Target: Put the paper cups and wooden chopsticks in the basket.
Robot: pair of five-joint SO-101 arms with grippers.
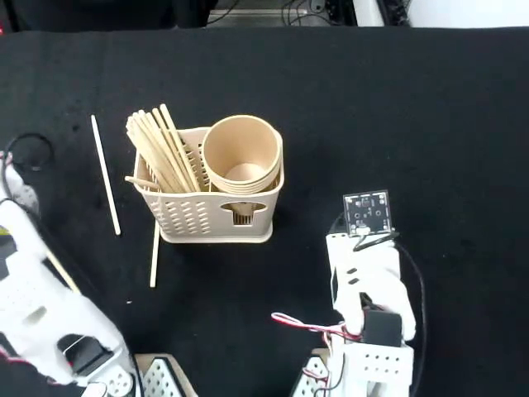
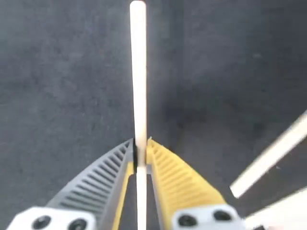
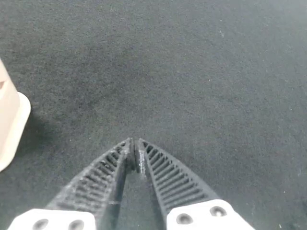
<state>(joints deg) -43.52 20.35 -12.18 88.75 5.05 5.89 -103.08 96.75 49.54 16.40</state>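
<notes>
The beige slotted basket (image 1: 211,217) stands mid-table. It holds a bundle of wooden chopsticks (image 1: 161,149) on one side and stacked paper cups (image 1: 242,155) on the other. Two loose chopsticks lie on the black cloth beside it, a long pale one (image 1: 106,175) and a shorter one (image 1: 154,255) by the basket's corner. My left gripper (image 2: 140,146) is shut on a chopstick (image 2: 138,72) that sticks out straight ahead of the fingertips. Another chopstick (image 2: 268,158) lies slantwise close by. My right gripper (image 3: 134,146) is shut with nothing in it, low over bare cloth, near the basket's foot (image 3: 10,129).
The left arm (image 1: 37,306) fills the near left corner and the right arm (image 1: 368,281) stands at the near right. Black cloth (image 1: 413,124) covers the table, with open room to the right of and behind the basket.
</notes>
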